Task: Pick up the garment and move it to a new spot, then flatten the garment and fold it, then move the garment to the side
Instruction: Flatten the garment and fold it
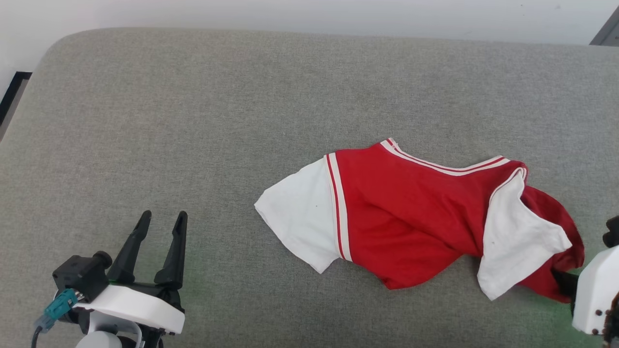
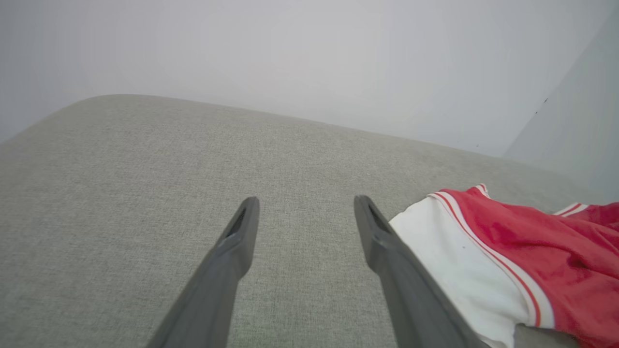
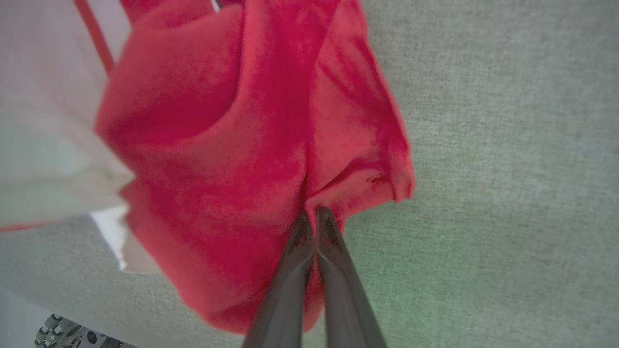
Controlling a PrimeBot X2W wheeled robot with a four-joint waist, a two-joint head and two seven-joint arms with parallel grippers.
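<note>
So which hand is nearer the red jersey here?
Right. The right hand is shut on a red edge of the jersey; the left hand stands open, clear of the white sleeve.

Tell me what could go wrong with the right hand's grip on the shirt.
1. The right hand is shut on only a thin fold at the shirt's red edge; it may slip out when lifted.
2. The shirt lies crumpled, a white sleeve flopped over it; a one-point pull may bunch it more, with the left hand open and apart.

Grey woven upholstered surface [image 1: 193, 121], rounded far-left corner; pale wall [image 1: 290, 14] behind; dark strip [image 1: 12, 92] at left edge.
</note>
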